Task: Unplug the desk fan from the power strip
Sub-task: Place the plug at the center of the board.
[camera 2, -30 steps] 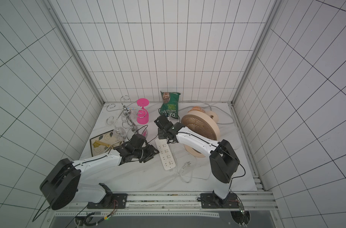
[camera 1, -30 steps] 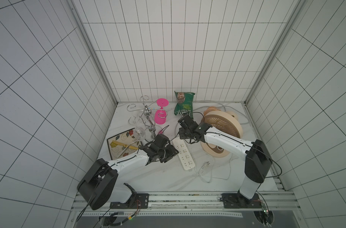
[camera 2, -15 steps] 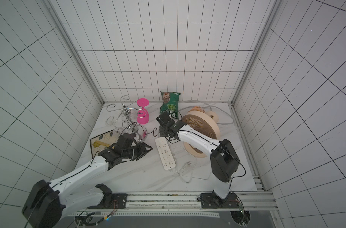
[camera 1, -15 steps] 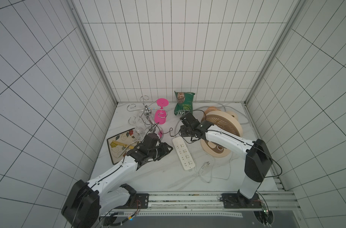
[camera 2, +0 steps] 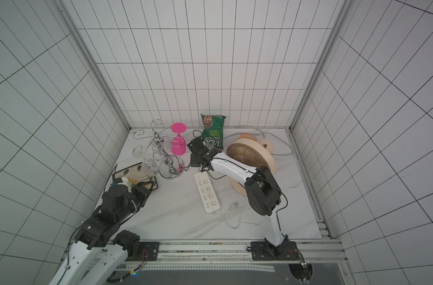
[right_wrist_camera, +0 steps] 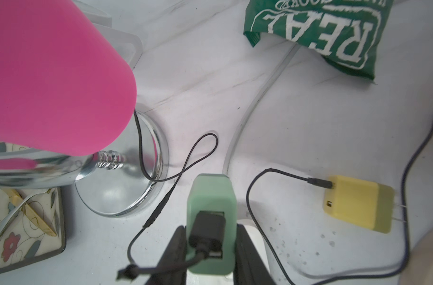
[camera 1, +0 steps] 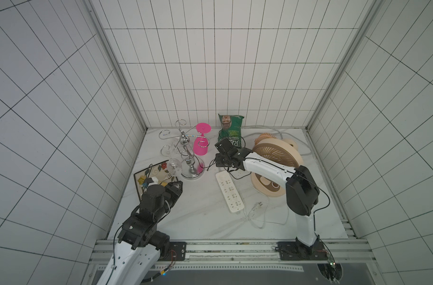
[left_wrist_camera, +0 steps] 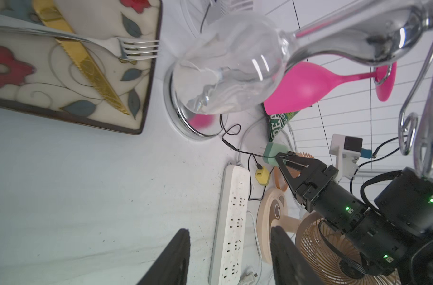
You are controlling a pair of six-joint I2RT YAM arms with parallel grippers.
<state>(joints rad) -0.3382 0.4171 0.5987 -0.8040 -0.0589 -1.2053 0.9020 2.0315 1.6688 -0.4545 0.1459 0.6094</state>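
The desk fan [camera 1: 276, 153] [camera 2: 247, 154] leans at the back right. Its thin white cord ends in a plug [camera 1: 257, 205] [left_wrist_camera: 248, 276] that lies loose on the table beside the near end of the power strip [camera 1: 229, 191] [camera 2: 206, 192] [left_wrist_camera: 231, 217]. My right gripper [right_wrist_camera: 210, 232] [camera 1: 223, 160] hangs over the strip's far end, shut on a green adapter [right_wrist_camera: 210, 195] [left_wrist_camera: 274, 154] with a black cable in it. My left gripper [left_wrist_camera: 229, 230] [camera 1: 178, 186] is open and empty, near the plate at the left.
A chrome glass rack [camera 1: 189, 158] carries a pink glass [camera 1: 200, 145] and a clear glass [camera 1: 174, 166]. A flowered plate [camera 1: 140, 177] holds a knife and fork. A green crisp bag [camera 1: 231, 133] stands at the back. A yellow adapter [right_wrist_camera: 356, 203] lies beside the strip.
My left arm has drawn back from the power strip toward the near left, ending beside the plate. The right gripper has shifted slightly, still holding the green adapter.
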